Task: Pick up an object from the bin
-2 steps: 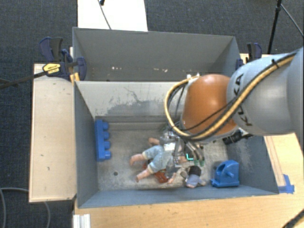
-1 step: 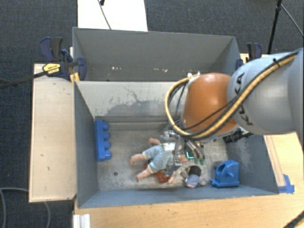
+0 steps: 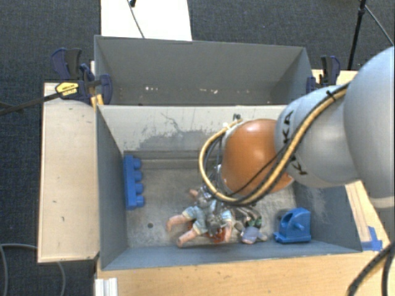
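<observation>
The gripper is seen low over a small heap at about six o'clock on the floor of the grey metal bin, under the orange domed wrist cover. Whether it is wide or narrow cannot be told, as it is masked by that cover and the looped cables. Nothing can be said to be held.

The thing nearest beneath it is a small doll-like plastic figure with flesh-coloured limbs, lying flat with its limbs spread towards eight o'clock. A clutter of small grey and green pieces lies just beside it at four o'clock.

The step in hand is judged to be the closing on something in this heap. It is best done on one narrow part, such as the figure's trunk, rather than across tangled limbs. The lift is best kept straight up, so that neighbours are not dragged along.

The floor is bare, scuffed metal, flat and probably slick, so a nudged piece may slide rather than be caught. The front wall at six o'clock is near the heap and slopes, so little margin is left there. Open floor is left from nine to twelve o'clock. A blue studded plastic brick lies well apart at nine o'clock, and a blue moulded plastic block stands near at four o'clock.
</observation>
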You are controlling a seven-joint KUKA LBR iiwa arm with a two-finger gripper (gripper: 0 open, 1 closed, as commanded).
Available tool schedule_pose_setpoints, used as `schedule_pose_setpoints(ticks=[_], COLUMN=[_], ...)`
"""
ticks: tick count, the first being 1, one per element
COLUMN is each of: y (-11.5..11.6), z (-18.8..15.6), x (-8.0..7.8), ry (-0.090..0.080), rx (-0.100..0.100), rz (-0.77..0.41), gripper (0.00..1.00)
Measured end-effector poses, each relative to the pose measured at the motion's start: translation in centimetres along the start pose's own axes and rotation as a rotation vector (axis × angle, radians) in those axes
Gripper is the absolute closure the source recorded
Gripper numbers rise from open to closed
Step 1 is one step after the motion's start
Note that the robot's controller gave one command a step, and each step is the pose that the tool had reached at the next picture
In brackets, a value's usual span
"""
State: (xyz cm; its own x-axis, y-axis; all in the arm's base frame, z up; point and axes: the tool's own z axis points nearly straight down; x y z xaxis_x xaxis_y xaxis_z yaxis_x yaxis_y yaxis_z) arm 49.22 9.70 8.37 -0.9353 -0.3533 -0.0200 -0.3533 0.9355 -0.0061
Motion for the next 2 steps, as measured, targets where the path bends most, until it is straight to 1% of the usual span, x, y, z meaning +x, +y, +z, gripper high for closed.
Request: schedule_pose_setpoints(ticks=[1, 2], y=[0.0, -0.8], z=[0.0, -12.7], x=[0.0, -1.7], ry=[0.000, 0.017], rx=[0.000, -0.007], rz=[0.001, -0.117], gripper=[1.00, 1.00])
